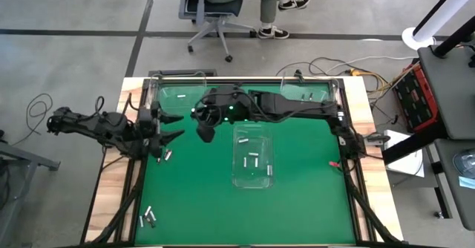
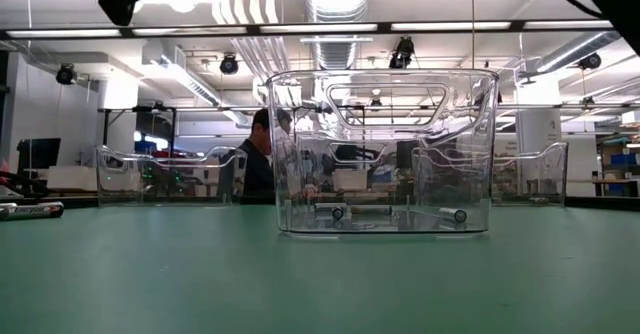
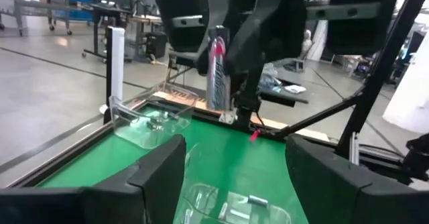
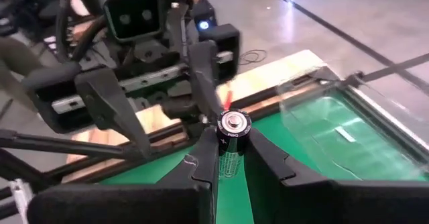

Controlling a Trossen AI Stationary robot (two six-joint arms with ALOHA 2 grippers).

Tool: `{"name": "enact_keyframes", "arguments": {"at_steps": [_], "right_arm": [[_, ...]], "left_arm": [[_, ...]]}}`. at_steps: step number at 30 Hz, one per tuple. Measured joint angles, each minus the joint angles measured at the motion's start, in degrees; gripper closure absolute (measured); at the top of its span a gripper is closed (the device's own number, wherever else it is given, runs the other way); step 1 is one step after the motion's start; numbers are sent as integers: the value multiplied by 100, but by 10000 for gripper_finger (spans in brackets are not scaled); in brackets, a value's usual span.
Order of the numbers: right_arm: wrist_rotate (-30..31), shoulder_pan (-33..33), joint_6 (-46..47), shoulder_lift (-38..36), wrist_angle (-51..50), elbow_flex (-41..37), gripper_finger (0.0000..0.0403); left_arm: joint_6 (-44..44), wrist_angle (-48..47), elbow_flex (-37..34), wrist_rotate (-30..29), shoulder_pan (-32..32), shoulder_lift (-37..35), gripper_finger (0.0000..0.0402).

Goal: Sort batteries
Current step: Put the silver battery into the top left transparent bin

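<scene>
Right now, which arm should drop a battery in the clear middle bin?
Right: the right gripper holds a silvery cylindrical battery near the clear plastic bin. The left gripper is open, empty.

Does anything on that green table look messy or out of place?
Mostly tidy. A few loose batteries lie scattered near the front-left corner, outside the clear bins. The right gripper holds one battery upright.

The battery (image 4: 232, 143) in the right gripper (image 4: 231, 158) is hidden below its cap by the fingers; its label print is too blurred to read; in the low view, both arms are cut off above the middle bin (image 2: 385, 154).
</scene>
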Motion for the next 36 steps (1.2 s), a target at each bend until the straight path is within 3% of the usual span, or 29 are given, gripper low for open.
{"name": "enact_keyframes", "arguments": {"at_steps": [3, 16, 21, 28, 36], "right_arm": [[-253, 0, 76, 149, 206, 18, 363], [-252, 39, 220, 280, 266, 18, 363], [-216, 39, 233, 274, 262, 20, 360], [-201, 37, 235, 274, 267, 20, 352], [-210, 39, 365, 234, 225, 20, 289]], "left_arm": [[3, 10, 0, -5, 28, 143, 170], [222, 652, 0, -140, 332, 715, 178], [162, 748, 0, -150, 379, 934, 237], [-55, 839, 0, -132, 377, 992, 374], [-179, 710, 116, -156, 379, 1019, 372]]}}
